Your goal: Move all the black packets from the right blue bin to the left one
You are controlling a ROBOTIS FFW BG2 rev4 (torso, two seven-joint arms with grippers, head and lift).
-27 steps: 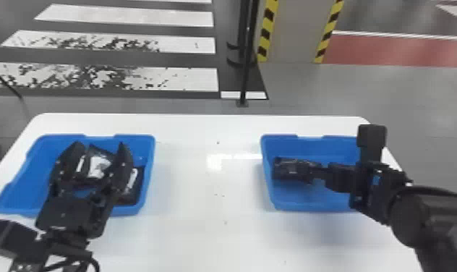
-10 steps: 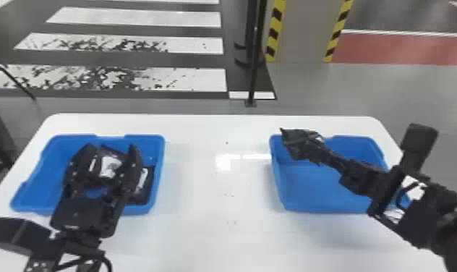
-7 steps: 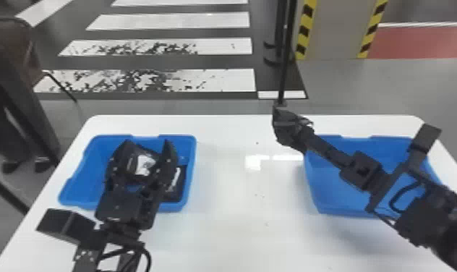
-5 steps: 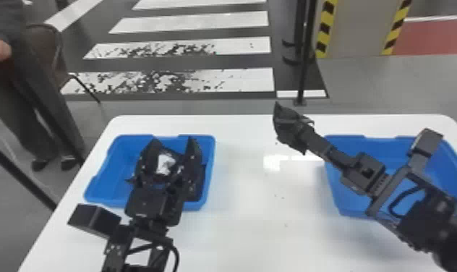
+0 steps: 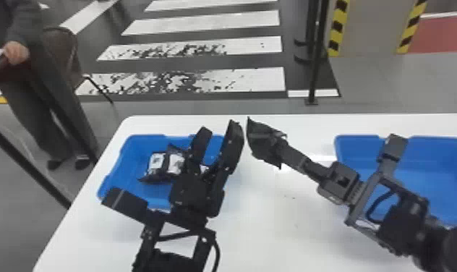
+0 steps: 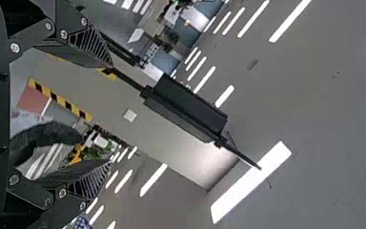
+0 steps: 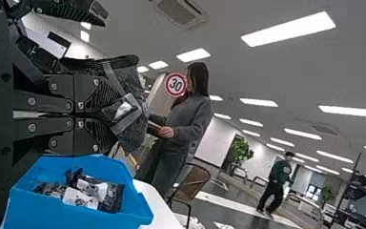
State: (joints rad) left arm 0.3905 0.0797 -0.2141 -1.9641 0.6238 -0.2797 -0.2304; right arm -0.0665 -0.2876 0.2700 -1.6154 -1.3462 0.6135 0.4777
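My left gripper (image 5: 218,134) stands open above the right side of the left blue bin (image 5: 110,173); in the left wrist view the same gripper (image 6: 110,114) has a wide gap between its fingers. Black packets (image 5: 162,167) with white labels lie in that bin. Just right of the left gripper, my right gripper (image 5: 283,152) is shut on a black packet (image 5: 263,140), raised above the table between the bins. The right wrist view has that gripper (image 7: 106,114) pinching the packet (image 7: 136,88), with packets (image 7: 95,191) in the left bin (image 7: 140,210) beyond.
The right blue bin (image 5: 432,141) stands on the white table (image 5: 274,224) under the right arm. The two grippers are close together. Behind the table are a thin black post (image 5: 316,72) and a person at the left.
The right gripper has carried its packet up out of the right bin and leftward. My left gripper has shifted right, uncovering packets in the left bin. The head view has turned left.
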